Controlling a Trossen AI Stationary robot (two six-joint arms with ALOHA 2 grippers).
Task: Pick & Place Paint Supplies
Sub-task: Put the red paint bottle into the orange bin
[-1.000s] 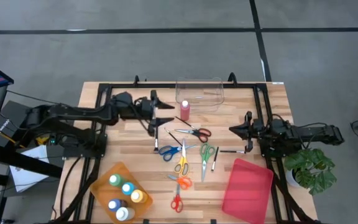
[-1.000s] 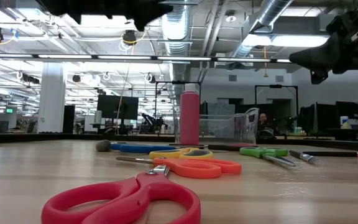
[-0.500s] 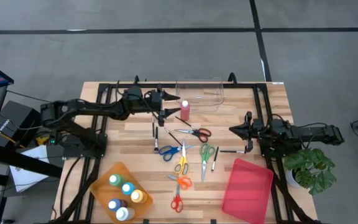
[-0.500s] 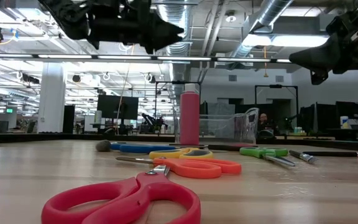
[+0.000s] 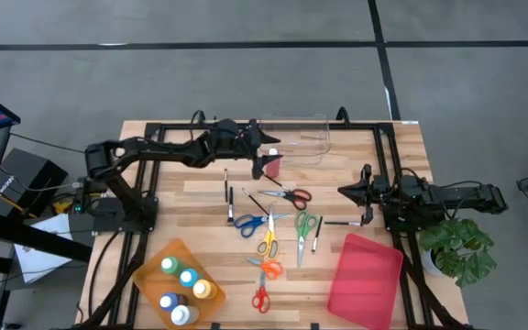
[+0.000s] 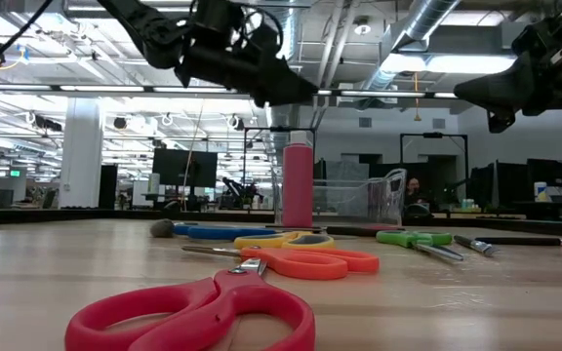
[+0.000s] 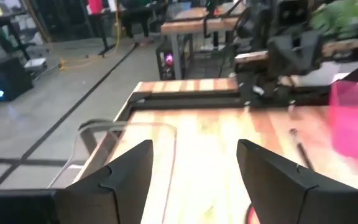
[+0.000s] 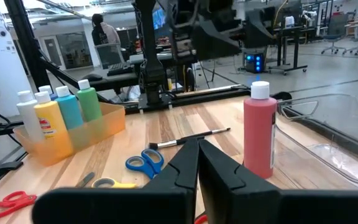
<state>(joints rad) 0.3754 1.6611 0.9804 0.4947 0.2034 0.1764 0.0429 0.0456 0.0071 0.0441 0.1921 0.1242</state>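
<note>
A red paint bottle (image 5: pixel 274 167) stands upright on its base on the wooden table, just in front of a clear container (image 5: pixel 296 137); it also shows in the low view (image 6: pixel 298 185) and the right wrist view (image 8: pixel 258 134). My left gripper (image 5: pixel 266 153) hovers open over the bottle, above its cap (image 6: pixel 281 86), with nothing between its fingers (image 7: pixel 194 149). Several scissors lie flat mid-table, among them a red-handled pair (image 5: pixel 291 195), a blue pair (image 5: pixel 248 222) and a green pair (image 5: pixel 304 225). Thin dark brushes (image 5: pixel 229 197) lie beside them. My right gripper (image 5: pixel 345 191) waits shut at the table's right (image 8: pixel 197 152).
An orange tray (image 5: pixel 149 270) at the near left holds several paint bottles. A pink tray (image 5: pixel 365 280) lies at the near right. A potted plant (image 5: pixel 456 247) stands on the table at the right edge. A black frame (image 5: pixel 246 126) runs round the table top.
My left gripper has moved toward the table's right edge and a little toward the far edge, sinking as it went, and now stands over the red bottle. Nothing on the table has moved.
</note>
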